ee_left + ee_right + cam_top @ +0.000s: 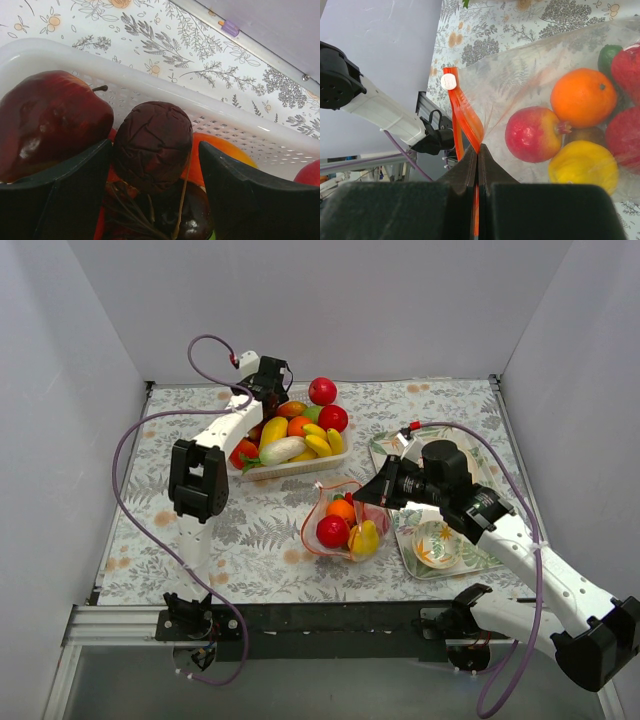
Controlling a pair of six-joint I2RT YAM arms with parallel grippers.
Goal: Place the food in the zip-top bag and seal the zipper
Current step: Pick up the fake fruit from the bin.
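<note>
The clear zip-top bag [318, 502] stands open in the middle of the table, holding a red pomegranate [535, 134], an orange [582, 97] and a yellow fruit [582, 167]. My right gripper [478, 150] is shut on the bag's red-orange zipper [465, 115] at its right end, where I also see the right gripper [366, 492] from above. Over the far left end of the white basket [300, 468], my left gripper [155, 165] is open, its fingers [75, 190] on either side of a dark purple wrinkled fruit [152, 145]. A dark red apple [50, 120] lies to its left.
More food fills the basket: bananas [320, 440], a white vegetable [283, 450], red apples [322, 390] at the far rim. A patterned tray [400, 445] with a small bowl [437, 545] sits to the right of the bag. Grey walls close in three sides.
</note>
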